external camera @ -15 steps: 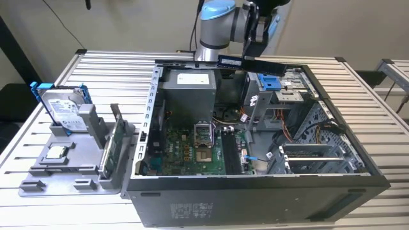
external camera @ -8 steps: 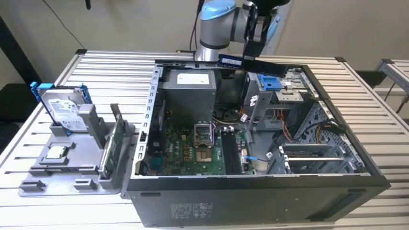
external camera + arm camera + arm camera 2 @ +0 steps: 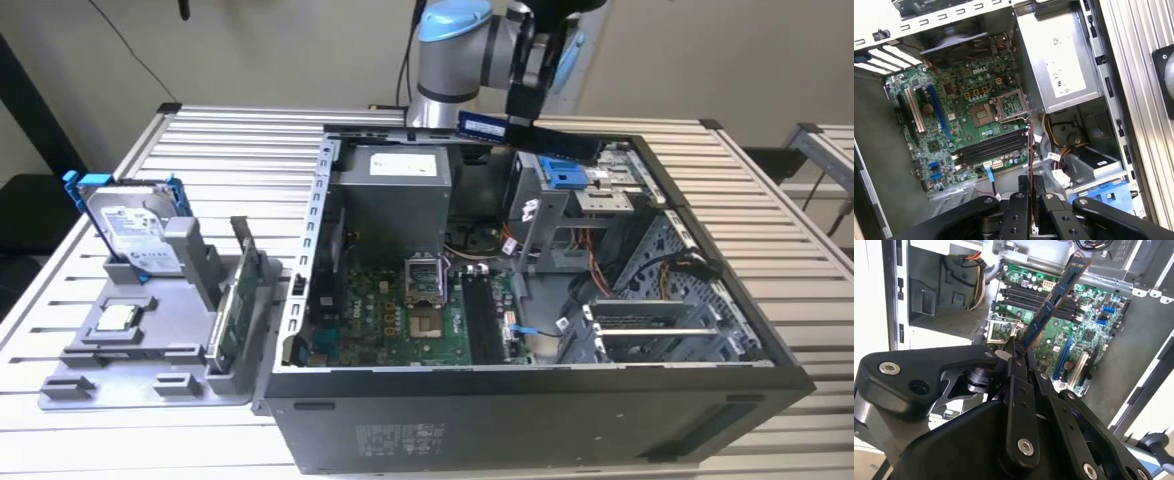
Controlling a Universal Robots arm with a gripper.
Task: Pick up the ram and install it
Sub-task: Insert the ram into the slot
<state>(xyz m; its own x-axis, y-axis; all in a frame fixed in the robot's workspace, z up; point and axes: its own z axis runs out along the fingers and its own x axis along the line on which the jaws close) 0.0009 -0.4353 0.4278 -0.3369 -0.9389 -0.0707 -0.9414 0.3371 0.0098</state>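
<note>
pinching the ram (image 3: 1054,300), the pincer (image 3: 1018,354) hangs over the computer case (image 3: 534,420) on a slatted table (image 3: 214,140), pale wall (image 3: 267,50) behind.

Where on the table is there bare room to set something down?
Bare table slats lie beyond the grey fixture at the exterior view's left of the computer case, and at its right. The fixture, holding hard drive and green card, is crowded.

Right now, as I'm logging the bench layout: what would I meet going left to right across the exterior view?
Hard drive in its blue frame → green circuit card standing in the grey holder → power supply inside the open case → ram held in the gripper.
</note>
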